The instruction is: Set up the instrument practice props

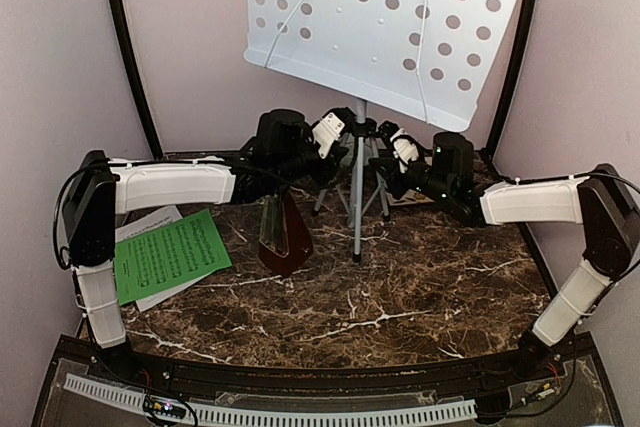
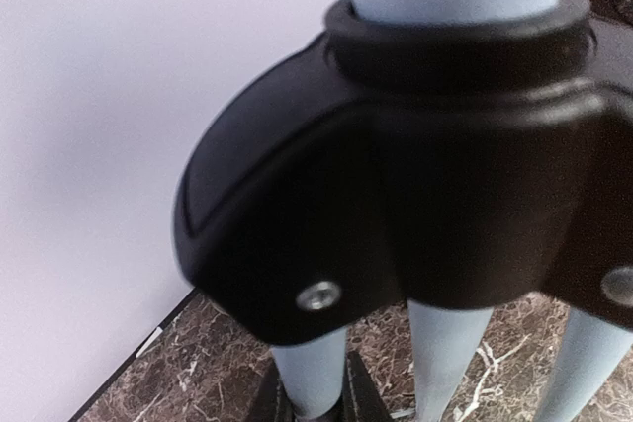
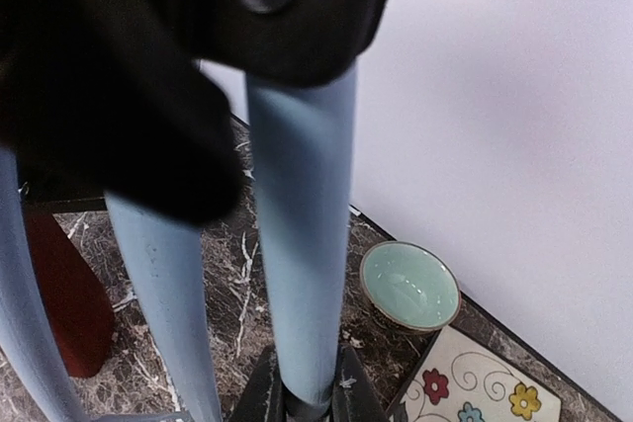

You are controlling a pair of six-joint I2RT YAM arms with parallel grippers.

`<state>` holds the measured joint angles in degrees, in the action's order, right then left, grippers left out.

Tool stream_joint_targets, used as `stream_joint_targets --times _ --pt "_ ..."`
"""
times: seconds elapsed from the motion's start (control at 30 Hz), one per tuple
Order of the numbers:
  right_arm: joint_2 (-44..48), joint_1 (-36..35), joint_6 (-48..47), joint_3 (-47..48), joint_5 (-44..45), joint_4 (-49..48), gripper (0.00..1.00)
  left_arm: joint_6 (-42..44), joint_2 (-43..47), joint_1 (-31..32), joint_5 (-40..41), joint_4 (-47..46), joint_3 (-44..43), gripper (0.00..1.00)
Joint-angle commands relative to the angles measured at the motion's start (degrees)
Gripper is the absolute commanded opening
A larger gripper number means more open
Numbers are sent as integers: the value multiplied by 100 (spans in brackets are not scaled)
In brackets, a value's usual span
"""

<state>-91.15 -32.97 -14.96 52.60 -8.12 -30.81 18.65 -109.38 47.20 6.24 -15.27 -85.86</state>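
My left tool (image 2: 309, 408) pinches the left leg (image 2: 307, 368), my right tool (image 3: 307, 400) the right leg (image 3: 302, 244); fingers (image 2: 269, 406) mostly cut off below. Blurred hub (image 2: 396, 195) partly blocks both wrist views.

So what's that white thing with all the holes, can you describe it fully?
It's a music stand, upright at the back of the marble table. Its white, hole-punched desk is tilted, with two wire page holders. Below, a black hub joins pale tripod legs. The left fingers and right fingers each clasp a leg.
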Motion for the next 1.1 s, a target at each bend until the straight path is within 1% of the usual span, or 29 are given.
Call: stream_joint_targets --times 0.0,0.13,0.37,0.53,0.93,1.07 --pt "-169 566 37 466 666 -964 0 825 237 -488 1192 -42 44 0" --pt "-449 614 33 732 556 -1015 0 981 211 -528 1360 -86 57 0" --pt "-886 672 -79 1234 461 -998 0 1039 295 -694 1222 -43 92 0" --pt "-1164 739 -60 1554 320 -973 0 806 276 -854 888 89 113 0" --pt "-1807 731 221 2178 -26 -902 0 580 60 -890 763 388 -23 0" --pt "-1922 701 255 2334 -130 -810 7 482 11 -922 716 414 -24 0"
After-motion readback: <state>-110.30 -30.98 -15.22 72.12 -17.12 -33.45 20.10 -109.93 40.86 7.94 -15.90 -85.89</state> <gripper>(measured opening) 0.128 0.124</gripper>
